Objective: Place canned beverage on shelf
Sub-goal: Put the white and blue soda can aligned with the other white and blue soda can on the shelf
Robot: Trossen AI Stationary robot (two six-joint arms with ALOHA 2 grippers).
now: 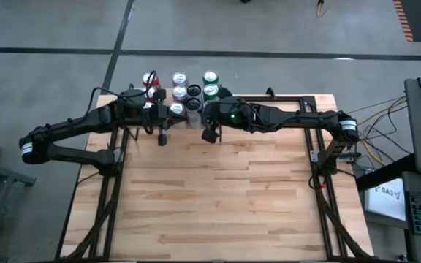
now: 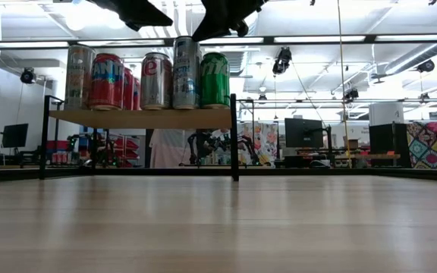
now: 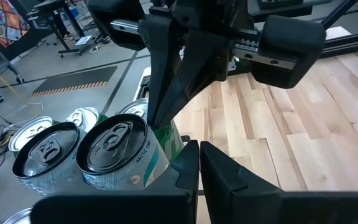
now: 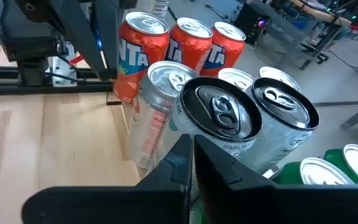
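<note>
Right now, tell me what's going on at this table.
Both arms hover over the shelf at the table's far edge, where a cluster of cans stands upright. The left gripper and right gripper are both shut and hold nothing. No can is left on the tabletop, so the placing looks done.

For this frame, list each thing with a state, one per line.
Shelf: standing at the table's far edge, loaded with cans.
Cans: upright on the shelf, unopened where tops show.
Left gripper: fingers shut, empty, by the shelf.
Right gripper: fingers shut, empty, by the shelf.
</note>
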